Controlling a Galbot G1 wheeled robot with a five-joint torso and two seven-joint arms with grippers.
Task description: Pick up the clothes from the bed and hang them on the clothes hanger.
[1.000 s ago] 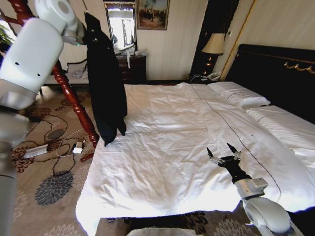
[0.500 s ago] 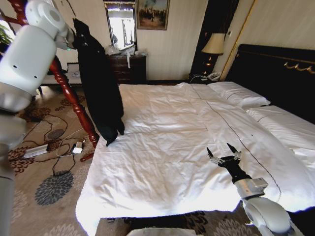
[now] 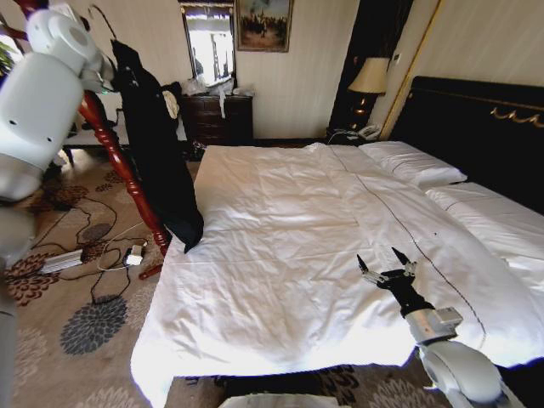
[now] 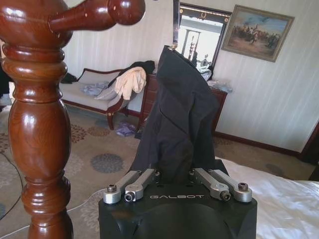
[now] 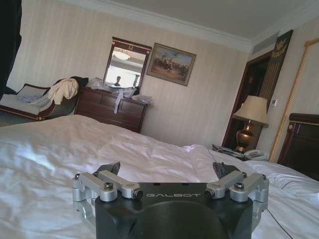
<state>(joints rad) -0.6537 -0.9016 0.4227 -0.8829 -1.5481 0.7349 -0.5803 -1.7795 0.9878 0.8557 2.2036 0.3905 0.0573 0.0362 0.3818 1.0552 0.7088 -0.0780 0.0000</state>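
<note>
In the head view we see one black garment, the clothes [image 3: 157, 153], hanging full length beside the reddish wooden coat stand [image 3: 123, 170], clear of the bed [image 3: 280, 255] except at the lower hem, which hangs at the bed's left edge. A thin wire hook [image 3: 99, 17] arcs above the garment's top; we cannot tell whether it rests on the stand.

The left wrist view adds what the head view hides: the left gripper [image 4: 177, 174] has its jaws closed on the clothes [image 4: 174, 119], with the stand's turned post [image 4: 42, 114] just beside it.

We count two grippers. The right gripper [image 3: 384, 265] hovers low over the bed, well apart from the stand, jaws spread and holding nothing; the right wrist view shows its fingertips [image 5: 110, 168] above the white sheet [image 5: 50, 164].
</note>
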